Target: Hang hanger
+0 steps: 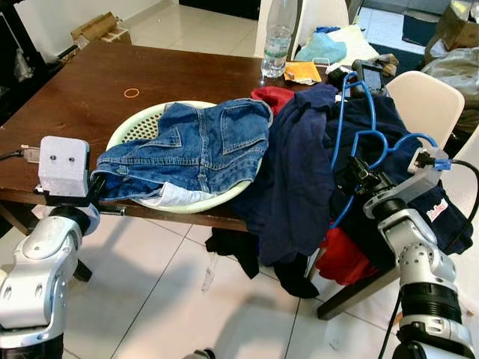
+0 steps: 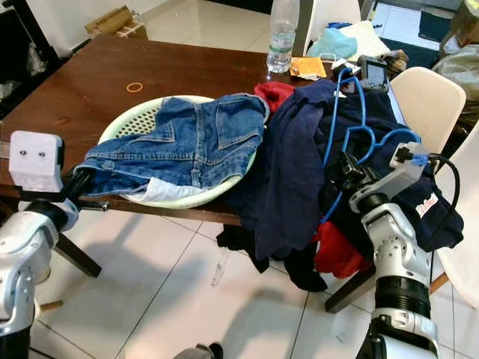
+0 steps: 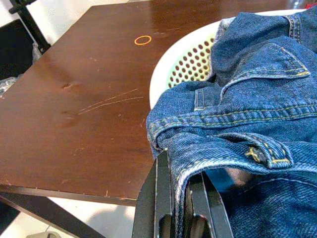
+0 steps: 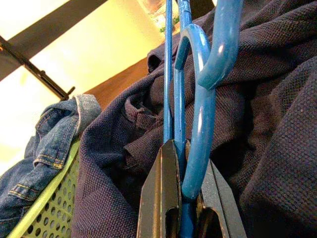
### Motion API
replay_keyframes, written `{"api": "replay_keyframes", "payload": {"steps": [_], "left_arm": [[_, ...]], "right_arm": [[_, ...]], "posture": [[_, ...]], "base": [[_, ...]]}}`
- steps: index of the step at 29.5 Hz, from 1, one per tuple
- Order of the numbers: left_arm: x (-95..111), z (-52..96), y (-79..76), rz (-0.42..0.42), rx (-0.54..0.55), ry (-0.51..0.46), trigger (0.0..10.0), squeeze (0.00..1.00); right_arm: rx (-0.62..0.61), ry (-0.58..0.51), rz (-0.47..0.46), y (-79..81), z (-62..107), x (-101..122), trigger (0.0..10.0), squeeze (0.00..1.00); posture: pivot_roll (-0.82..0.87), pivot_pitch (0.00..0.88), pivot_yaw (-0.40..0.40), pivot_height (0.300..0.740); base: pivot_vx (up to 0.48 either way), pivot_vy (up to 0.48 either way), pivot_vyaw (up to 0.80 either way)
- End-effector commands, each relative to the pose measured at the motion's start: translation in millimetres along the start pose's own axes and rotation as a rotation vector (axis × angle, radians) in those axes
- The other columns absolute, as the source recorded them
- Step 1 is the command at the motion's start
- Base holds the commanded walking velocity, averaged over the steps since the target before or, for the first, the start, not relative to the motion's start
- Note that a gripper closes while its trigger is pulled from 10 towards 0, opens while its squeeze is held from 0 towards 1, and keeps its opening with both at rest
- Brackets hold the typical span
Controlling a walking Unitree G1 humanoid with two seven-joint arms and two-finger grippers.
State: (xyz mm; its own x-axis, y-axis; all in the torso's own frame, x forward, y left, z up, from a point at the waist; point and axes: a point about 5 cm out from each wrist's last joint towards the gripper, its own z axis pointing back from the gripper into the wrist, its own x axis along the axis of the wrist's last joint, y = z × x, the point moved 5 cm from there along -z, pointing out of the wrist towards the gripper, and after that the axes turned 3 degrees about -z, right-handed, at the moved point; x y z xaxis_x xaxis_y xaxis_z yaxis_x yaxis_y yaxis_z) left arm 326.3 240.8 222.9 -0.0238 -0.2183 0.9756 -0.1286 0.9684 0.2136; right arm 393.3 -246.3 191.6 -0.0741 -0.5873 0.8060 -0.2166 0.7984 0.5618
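Note:
A blue plastic hanger stands upright against a heap of dark navy clothes at the table's right end. My right gripper is shut on the hanger's lower bar; the right wrist view has the blue bars pinched between its black fingers. Blue jeans lie across a pale green laundry basket. At the table's front left edge, my left gripper is shut on the jeans' waistband.
The brown table carries a water bottle, an orange ring and small items at the back. A white chair stands behind the clothes heap. Red cloth and dark garments hang off the table toward the tiled floor.

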Motion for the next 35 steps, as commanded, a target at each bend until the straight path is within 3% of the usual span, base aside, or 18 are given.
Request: {"api": "replay_keyframes", "payload": {"steps": [1, 3, 5, 6, 8, 9, 12, 14, 15, 17, 19, 21, 23, 28, 29, 30, 31, 35], "left_arm": [[7.1, -2.9, 8.4, 0.000, 0.003, -0.019, 0.0, 0.00], [7.1, -2.9, 8.4, 0.000, 0.003, -0.019, 0.0, 0.00], [45.0, -14.0, 14.4, 0.033, -0.018, -0.121, 0.0, 0.00], [45.0, -14.0, 14.4, 0.033, -0.018, -0.121, 0.0, 0.00], [98.2, -24.8, 22.5, 0.047, -0.032, -0.269, 0.0, 0.00], [98.2, -24.8, 22.5, 0.047, -0.032, -0.269, 0.0, 0.00], [163.8, -32.8, 41.5, 0.026, 0.007, -0.447, 0.0, 0.00], [163.8, -32.8, 41.5, 0.026, 0.007, -0.447, 0.0, 0.00], [199.4, -35.7, 54.1, 0.015, 0.045, -0.542, 0.0, 0.00], [199.4, -35.7, 54.1, 0.015, 0.045, -0.542, 0.0, 0.00], [266.1, -37.6, 72.5, -0.009, 0.113, -0.713, 0.0, 0.00], [266.1, -37.6, 72.5, -0.009, 0.113, -0.713, 0.0, 0.00], [322.3, -28.8, 79.6, -0.035, 0.155, -0.849, 0.0, 0.00], [344.0, -20.4, 80.3, -0.047, 0.167, -0.906, 0.0, 0.00], [366.1, -9.3, 78.3, -0.045, 0.161, -0.969, 8.4, 0.00], [366.1, -9.3, 78.3, -0.045, 0.161, -0.969, 8.4, 0.00], [386.3, 3.8, 73.0, -0.044, 0.145, -1.036, 10.0, 0.00], [412.4, 21.4, 51.8, 0.034, 0.027, -1.137, 10.0, 0.00]], "right_arm": [[-0.031, 0.010, -0.012, -7.4, 4.0, -4.8, 10.0, 0.00], [-0.031, 0.010, -0.012, -7.4, 4.0, -4.8, 10.0, 0.00], [-0.038, -0.001, -0.024, -7.8, 3.1, -3.7, 10.0, 0.00], [-0.038, -0.001, -0.024, -7.8, 3.1, -3.7, 10.0, 0.00], [-0.036, -0.004, -0.030, -6.8, 1.7, -3.9, 10.0, 0.00], [-0.036, -0.004, -0.030, -6.8, 1.7, -3.9, 10.0, 0.00], [-0.039, -0.011, -0.037, -6.7, 0.6, -4.4, 10.0, 0.00], [-0.039, -0.011, -0.037, -6.7, 0.6, -4.4, 10.0, 0.00], [-0.035, -0.014, -0.043, -5.7, -0.6, -4.6, 10.0, 0.00], [-0.035, -0.014, -0.043, -5.7, -0.6, -4.6, 10.0, 0.00], [-0.035, -0.021, -0.053, -4.0, -3.2, -5.6, 10.0, 0.00], [-0.035, -0.021, -0.053, -4.0, -3.2, -5.6, 10.0, 0.00], [-0.033, -0.024, -0.055, -2.1, -5.3, -7.3, 10.0, 0.00], [-0.035, -0.032, -0.059, -2.3, -5.5, -6.6, 10.0, 0.00], [-0.040, -0.041, -0.063, -3.2, -5.0, -5.5, 10.0, 0.00], [-0.040, -0.041, -0.063, -3.2, -5.0, -5.5, 10.0, 0.00], [-0.040, -0.048, -0.068, -3.8, -3.9, -4.8, 10.0, 0.00], [-0.046, -0.075, -0.076, -6.3, -0.6, -1.3, 10.0, 0.00]], "posture": [[0.20, 0.202, -0.019, 0.740], [0.20, 0.202, -0.019, 0.740], [0.21, 0.206, -0.020, 0.740], [0.21, 0.206, -0.020, 0.740], [0.21, 0.202, -0.018, 0.740], [0.21, 0.202, -0.018, 0.740], [0.22, 0.197, -0.019, 0.740], [0.22, 0.197, -0.019, 0.740], [0.22, 0.203, -0.017, 0.740], [0.22, 0.203, -0.017, 0.740], [0.21, 0.191, -0.010, 0.740], [0.21, 0.191, -0.010, 0.740], [0.20, 0.182, -0.006, 0.740], [0.20, 0.187, -0.007, 0.740], [0.21, 0.185, -0.003, 0.740], [0.21, 0.185, -0.003, 0.740], [0.20, 0.183, 0.000, 0.740], [0.20, 0.179, -0.002, 0.740]], "base": [[0.000, 0.000, 0.00], [0.000, 0.000, 0.00], [0.000, 0.000, 0.00], [0.000, 0.000, 0.00], [0.000, 0.000, 0.00], [0.000, 0.000, 0.00], [0.000, 0.000, 0.00], [0.000, 0.000, 0.00], [0.000, 0.000, 0.00], [0.000, 0.000, 0.00], [0.000, 0.000, 0.00], [0.000, 0.000, 0.00], [0.000, 0.000, 0.00], [0.000, 0.000, 0.00], [0.000, 0.000, 0.00], [0.000, 0.000, 0.00], [0.000, 0.000, 0.00], [0.000, 0.000, 0.00]]}}
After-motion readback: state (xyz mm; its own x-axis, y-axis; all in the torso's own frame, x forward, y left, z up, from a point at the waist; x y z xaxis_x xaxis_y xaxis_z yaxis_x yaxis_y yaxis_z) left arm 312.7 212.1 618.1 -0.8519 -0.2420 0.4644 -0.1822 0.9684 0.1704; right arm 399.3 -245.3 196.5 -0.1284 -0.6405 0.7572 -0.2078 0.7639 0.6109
